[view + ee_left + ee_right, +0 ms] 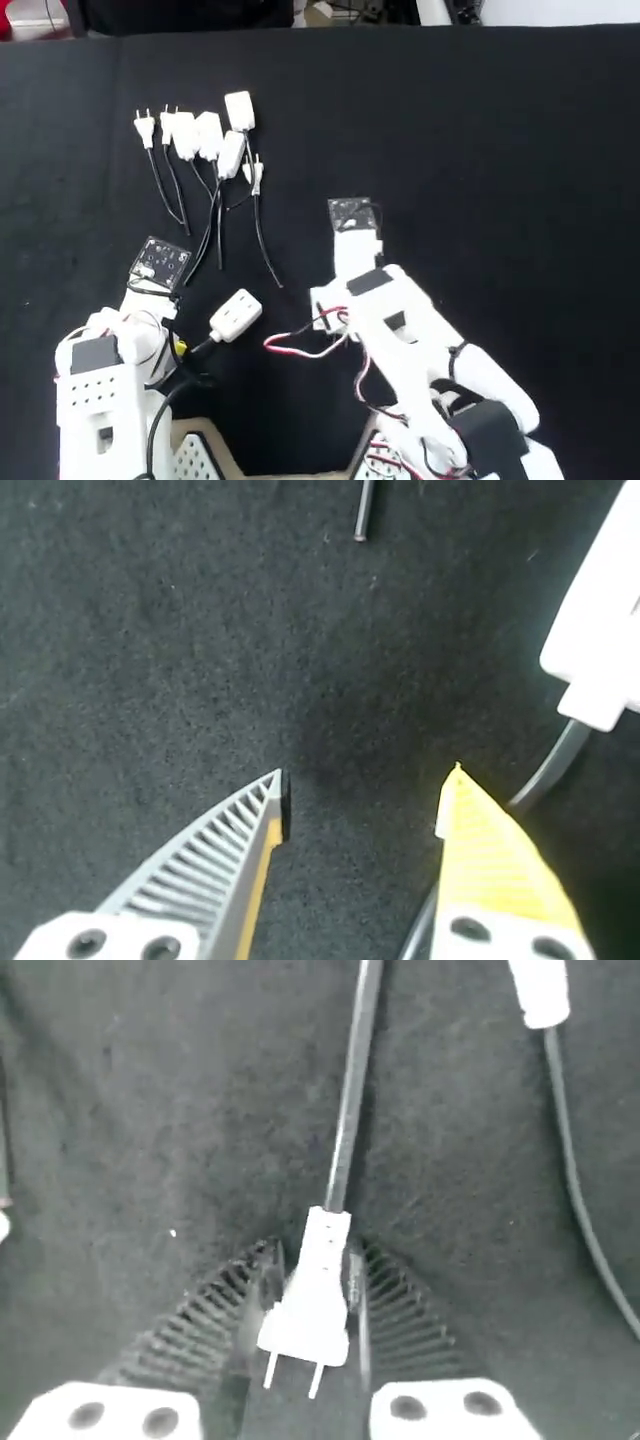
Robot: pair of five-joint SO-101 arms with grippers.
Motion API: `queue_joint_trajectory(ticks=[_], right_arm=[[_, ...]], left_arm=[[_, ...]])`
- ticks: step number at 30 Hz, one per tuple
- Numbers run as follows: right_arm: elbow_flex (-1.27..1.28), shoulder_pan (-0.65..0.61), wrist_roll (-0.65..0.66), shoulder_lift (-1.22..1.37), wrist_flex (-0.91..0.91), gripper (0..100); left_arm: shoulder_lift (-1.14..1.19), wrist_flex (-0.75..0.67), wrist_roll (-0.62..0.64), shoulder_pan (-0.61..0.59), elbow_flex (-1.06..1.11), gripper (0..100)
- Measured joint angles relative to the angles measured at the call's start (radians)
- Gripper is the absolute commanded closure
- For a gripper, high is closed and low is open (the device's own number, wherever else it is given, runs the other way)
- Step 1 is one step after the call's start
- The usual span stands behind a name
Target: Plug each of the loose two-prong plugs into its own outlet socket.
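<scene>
Covering the table (520,140), matte black cloth lies bare along its right side. The high view gives layout; the right wrist view gives grip: the right gripper (315,1252), ribbed fingers closing on a smooth white plug (308,1312). The left gripper (367,773) hangs with jaws apart near the boxy outlet socket (598,620).

Perhaps four loose plugs (210,135); outlet socket (236,314) apart.

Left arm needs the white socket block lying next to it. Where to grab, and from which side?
Take the socket across its two long sides, mid-body, coming from above. It lies flat and slanted on the table, so its narrow width should suit the open left pincer once the wrist turns to match the slant. Stay off the end where the cable leaves.
</scene>
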Motion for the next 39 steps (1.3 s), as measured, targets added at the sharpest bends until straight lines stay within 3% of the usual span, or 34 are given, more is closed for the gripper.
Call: queue_joint_trajectory(ticks=[7,13,19,23,27,35,39], right_arm=[[-0.135,-0.028,0.021,0.044,0.204,98.7],[-0.324,0.028,0.245,0.046,0.402,98.7],[-0.376,0.084,0.456,0.051,0.270,98.7],[-0.275,0.055,0.641,0.051,0.141,98.6],[-0.224,-0.011,0.743,0.051,0.163,97.9],[-0.218,-0.015,0.772,0.051,0.199,66.8],[-0.219,-0.015,0.772,0.051,0.261,64.5]], left_arm=[[0.000,0.000,0.000,0.000,0.000,75],[0.000,0.000,0.000,0.000,0.000,75],[0.000,0.000,0.000,0.000,0.000,75],[0.000,0.000,0.000,0.000,0.000,75],[0.000,0.000,0.000,0.000,0.000,75],[0.000,0.000,0.000,0.000,0.000,75],[0.000,0.000,-0.006,0.000,0.000,75]])
